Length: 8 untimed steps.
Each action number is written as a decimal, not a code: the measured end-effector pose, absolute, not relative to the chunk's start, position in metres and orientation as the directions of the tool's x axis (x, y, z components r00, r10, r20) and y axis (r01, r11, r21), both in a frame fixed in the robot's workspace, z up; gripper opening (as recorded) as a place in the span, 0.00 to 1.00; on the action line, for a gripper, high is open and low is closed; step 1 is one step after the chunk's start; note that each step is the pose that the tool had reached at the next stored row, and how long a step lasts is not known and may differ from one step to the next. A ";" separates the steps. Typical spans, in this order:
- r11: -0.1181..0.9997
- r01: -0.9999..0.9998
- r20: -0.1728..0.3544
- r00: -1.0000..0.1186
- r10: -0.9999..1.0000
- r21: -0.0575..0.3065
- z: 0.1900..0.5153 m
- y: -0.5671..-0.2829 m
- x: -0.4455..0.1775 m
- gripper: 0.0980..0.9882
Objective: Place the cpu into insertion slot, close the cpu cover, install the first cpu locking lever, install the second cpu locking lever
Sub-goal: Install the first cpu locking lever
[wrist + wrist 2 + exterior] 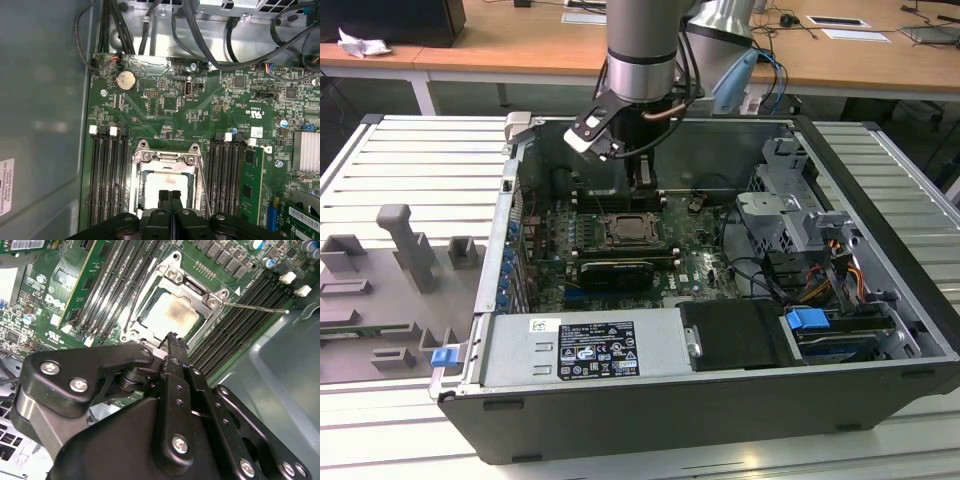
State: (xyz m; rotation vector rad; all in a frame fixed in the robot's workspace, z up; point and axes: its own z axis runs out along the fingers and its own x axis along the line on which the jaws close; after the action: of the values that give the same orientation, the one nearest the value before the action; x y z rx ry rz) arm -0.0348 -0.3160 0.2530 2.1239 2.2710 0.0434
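The cpu (172, 315) sits in the insertion slot (628, 231), mid-frame in the exterior view, and shows through the window of the cpu cover (196, 290), which lies flat over it. The gripper (170, 196), its fingers pressed together and empty, hangs just above one edge of the cover. One thin locking lever (256, 308) juts free. Latching it likely calls for a steady push on the rod alone, clear of the chip.

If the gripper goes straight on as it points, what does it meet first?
Probably the pale top of the cpu, seen through the window of the cpu cover under the gripper; depth is unclear, so it could catch the cover's rim.
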 end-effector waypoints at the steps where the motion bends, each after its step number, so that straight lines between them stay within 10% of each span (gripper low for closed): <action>1: 0.067 0.997 -0.004 -0.067 0.998 0.042 0.254 -0.316 -0.035 0.01; 8: 0.067 0.997 -0.004 -0.067 0.998 0.042 0.265 -0.316 -0.035 0.01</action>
State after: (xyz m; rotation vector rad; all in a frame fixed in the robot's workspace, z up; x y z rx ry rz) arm -0.0348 -0.3160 0.2652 2.1239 2.2710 0.0434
